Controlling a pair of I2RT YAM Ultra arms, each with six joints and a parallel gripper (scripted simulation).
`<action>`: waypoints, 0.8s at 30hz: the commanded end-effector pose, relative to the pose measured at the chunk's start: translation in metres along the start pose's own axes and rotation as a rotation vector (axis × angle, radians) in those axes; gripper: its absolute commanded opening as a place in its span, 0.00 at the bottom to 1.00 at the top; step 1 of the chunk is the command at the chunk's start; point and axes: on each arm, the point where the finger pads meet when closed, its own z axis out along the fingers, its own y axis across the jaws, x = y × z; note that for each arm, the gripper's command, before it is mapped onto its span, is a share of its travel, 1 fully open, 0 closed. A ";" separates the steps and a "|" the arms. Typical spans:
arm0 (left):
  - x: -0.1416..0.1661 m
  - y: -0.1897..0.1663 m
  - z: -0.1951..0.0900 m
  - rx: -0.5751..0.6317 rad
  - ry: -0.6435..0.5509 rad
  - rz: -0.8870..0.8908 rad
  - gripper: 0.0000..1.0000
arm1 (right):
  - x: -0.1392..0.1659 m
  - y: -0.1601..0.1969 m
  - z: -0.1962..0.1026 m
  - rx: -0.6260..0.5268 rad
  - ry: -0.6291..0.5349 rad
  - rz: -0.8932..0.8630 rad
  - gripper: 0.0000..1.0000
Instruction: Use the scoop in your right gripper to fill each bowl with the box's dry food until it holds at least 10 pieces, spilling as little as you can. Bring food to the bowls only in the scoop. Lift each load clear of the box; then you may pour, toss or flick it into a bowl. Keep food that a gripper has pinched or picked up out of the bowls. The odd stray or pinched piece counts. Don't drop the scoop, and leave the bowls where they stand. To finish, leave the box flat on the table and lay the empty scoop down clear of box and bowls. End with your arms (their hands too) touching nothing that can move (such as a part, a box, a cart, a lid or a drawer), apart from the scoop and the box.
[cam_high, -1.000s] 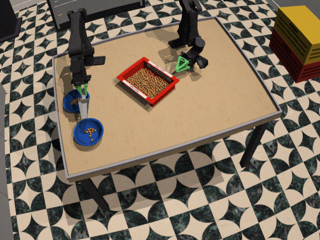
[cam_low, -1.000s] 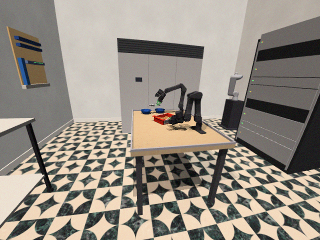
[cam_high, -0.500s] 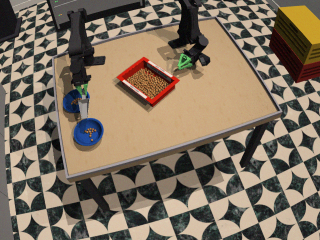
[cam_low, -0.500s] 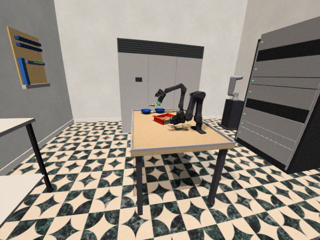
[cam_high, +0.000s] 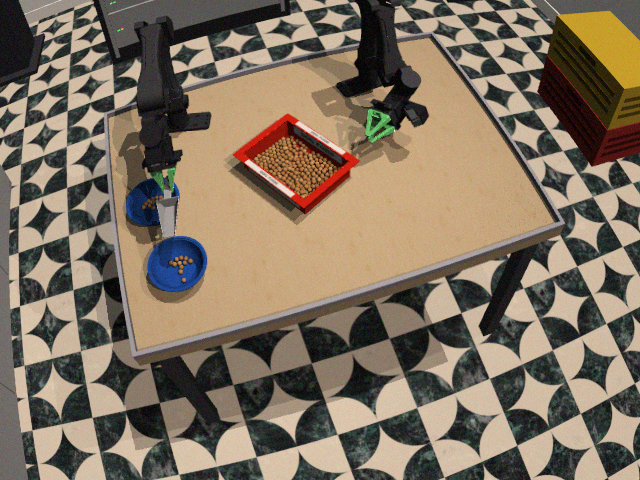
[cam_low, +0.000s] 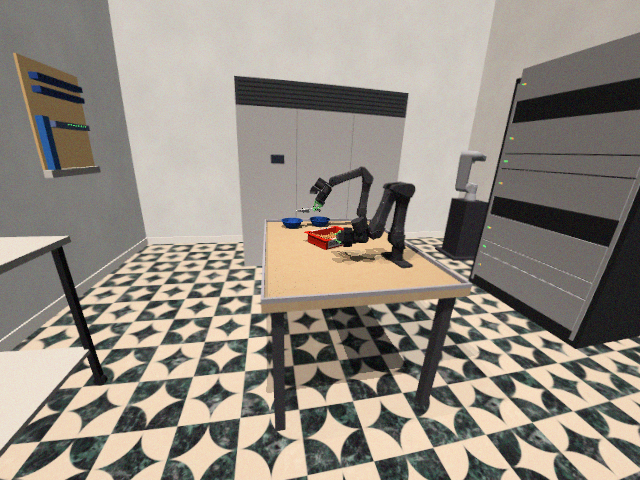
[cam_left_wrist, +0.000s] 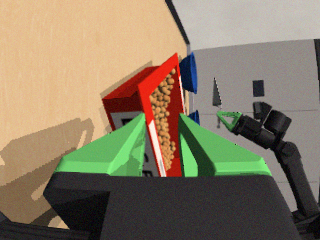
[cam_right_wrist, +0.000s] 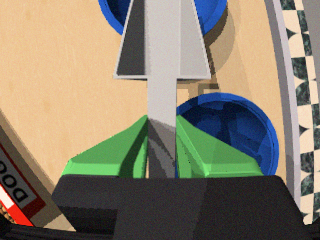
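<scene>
The rear bowl (cam_high: 135, 212) (cam_low: 320, 222) (cam_left_wrist: 195, 118) (cam_right_wrist: 265, 137), nearer the arms, shows several pieces of food; the scoop blocks part of it, so I cannot tell whether it has ten. The right tool (cam_high: 165, 188) (cam_low: 316, 206) (cam_left_wrist: 217, 113) (cam_right_wrist: 162, 121) is closed on the handle of the scoop (cam_high: 166, 217) (cam_low: 303, 209) (cam_left_wrist: 216, 95) (cam_right_wrist: 162, 55), held up above and between the bowls, its pan apparently empty. The front bowl (cam_high: 155, 273) (cam_low: 292, 223) (cam_left_wrist: 189, 75) (cam_right_wrist: 216, 15) has about ten pieces, too close to call safely.

The box (cam_high: 325, 192) (cam_low: 316, 238) (cam_left_wrist: 125, 90) (cam_right_wrist: 36, 205) stands on the counter (cam_high: 361, 248) (cam_low: 305, 279) (cam_left_wrist: 75, 40) (cam_right_wrist: 75, 75), well stocked. "DOG" can be made out on its white side label; the lettering on its rim strips is too blurred. Just beside it, the left tool (cam_high: 368, 139) (cam_low: 336, 236) (cam_left_wrist: 161, 120) is narrowly parted, holding nothing.

Pouring looks well advanced; confirming both counts, perhaps topping up, and laying down the scoop remain.
</scene>
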 end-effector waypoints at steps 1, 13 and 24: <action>-0.047 -0.010 0.003 -0.111 -0.130 0.213 0.26 | -0.025 -0.003 -0.017 -0.001 -0.091 0.002 0.00; -0.141 -0.071 -0.033 -0.303 -0.421 0.592 0.26 | -0.025 -0.003 -0.017 -0.001 -0.091 0.002 0.00; -0.199 -0.158 -0.108 -0.583 -0.685 0.925 0.26 | -0.025 -0.003 -0.017 -0.001 -0.091 0.002 0.00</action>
